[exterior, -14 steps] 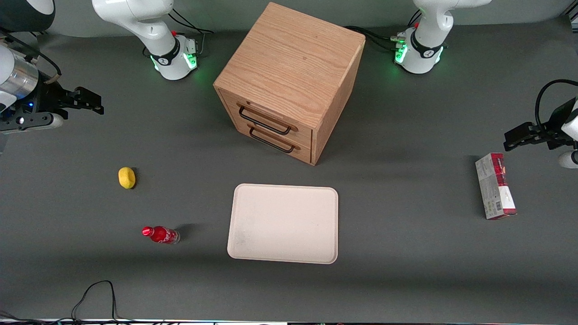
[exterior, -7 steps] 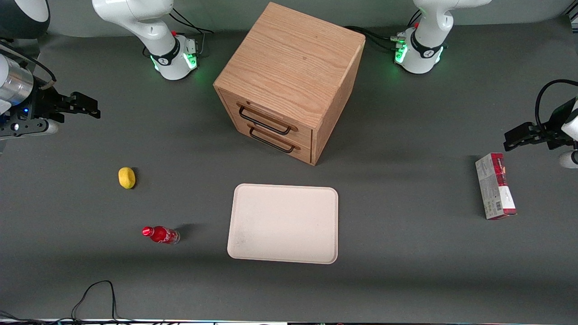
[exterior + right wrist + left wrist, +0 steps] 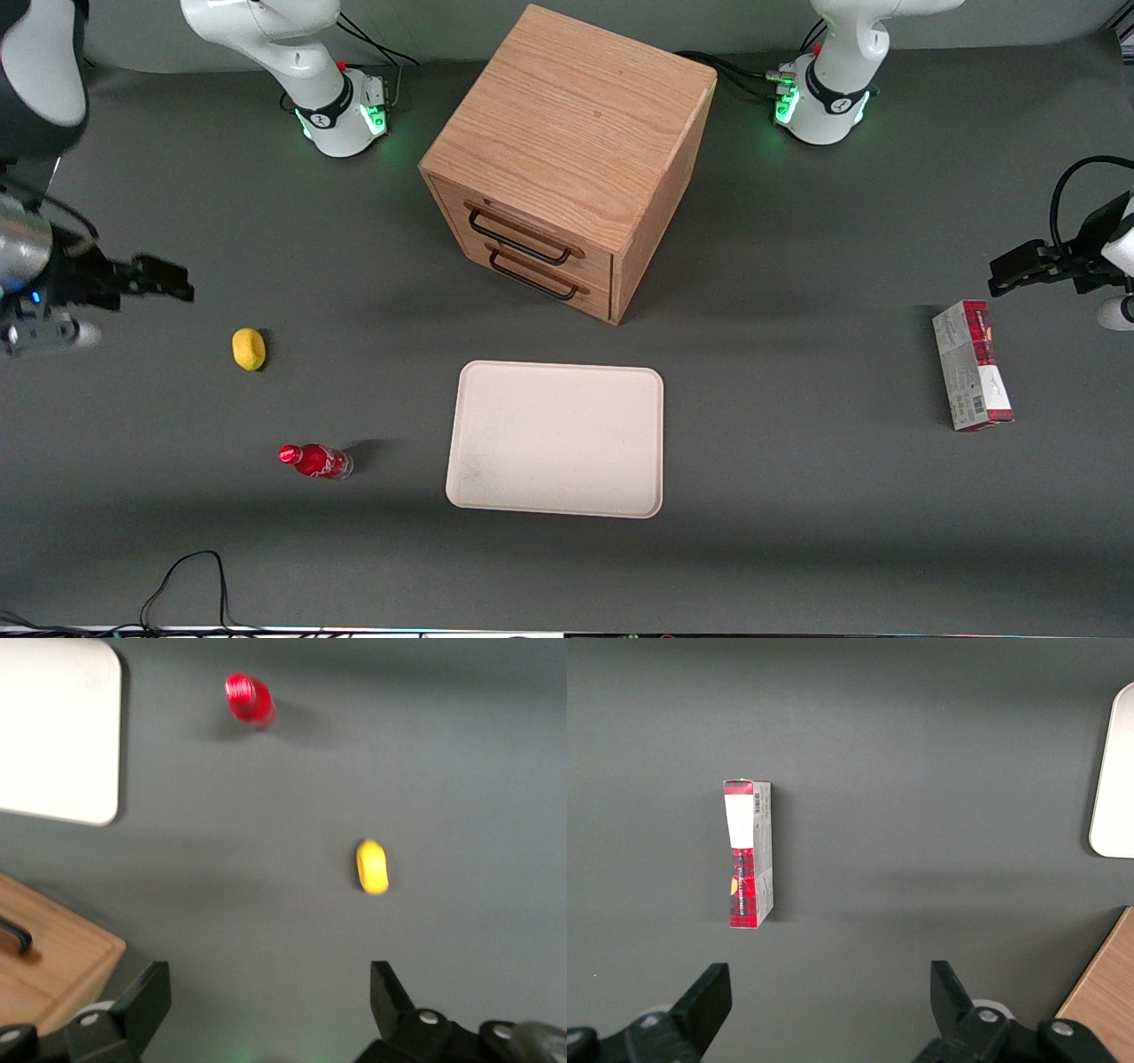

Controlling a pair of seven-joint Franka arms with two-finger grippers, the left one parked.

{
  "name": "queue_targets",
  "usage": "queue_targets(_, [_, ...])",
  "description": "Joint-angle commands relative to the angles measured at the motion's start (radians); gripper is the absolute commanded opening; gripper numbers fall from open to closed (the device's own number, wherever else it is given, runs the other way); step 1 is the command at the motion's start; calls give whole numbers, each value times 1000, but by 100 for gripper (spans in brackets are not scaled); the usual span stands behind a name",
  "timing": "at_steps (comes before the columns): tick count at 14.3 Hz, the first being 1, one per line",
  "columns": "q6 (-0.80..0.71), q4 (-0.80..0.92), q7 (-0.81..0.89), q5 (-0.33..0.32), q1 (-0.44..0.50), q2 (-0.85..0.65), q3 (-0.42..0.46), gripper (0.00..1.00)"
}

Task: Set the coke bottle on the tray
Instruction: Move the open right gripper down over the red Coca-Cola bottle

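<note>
The tray (image 3: 555,438) is lying bare, well away from the gripper (image 3: 164,279), toward the table's middle. The gripper is hanging wide open and holding nothing. The coke bottle (image 3: 315,461) is standing untouched, nearer the front camera than the gripper; everything remains undone.

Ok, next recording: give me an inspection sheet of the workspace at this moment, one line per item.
Surface: dark grey table top.
Job's things: small red coke bottle with shiny cap stands on the table, apart from the flat cream rectangular tray, which holds nothing.
Clutter: yellow lemon-like lump farther from the front camera than the bottle; red-and-grey carton toward the parked arm's end; wooden two-drawer cabinet, drawers shut.
Grippers: right gripper open, above the table near the lump, holding nothing.
Cables: black cable loop at the table edge nearest the camera.
Surroundings: white robot arms with green-lit bases at the back.
</note>
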Motion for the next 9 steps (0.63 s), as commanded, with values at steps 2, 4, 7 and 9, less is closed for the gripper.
queue_targets(2, [-71, 446, 130, 12, -6, 377, 68, 100])
queue_targets(4, [-17, 468, 130, 12, -6, 425, 71, 99])
queue_targets(7, [24, 468, 119, 9, -6, 455, 71, 100])
queue_targets(9, [61, 466, 119, -6, 1, 480, 72, 100])
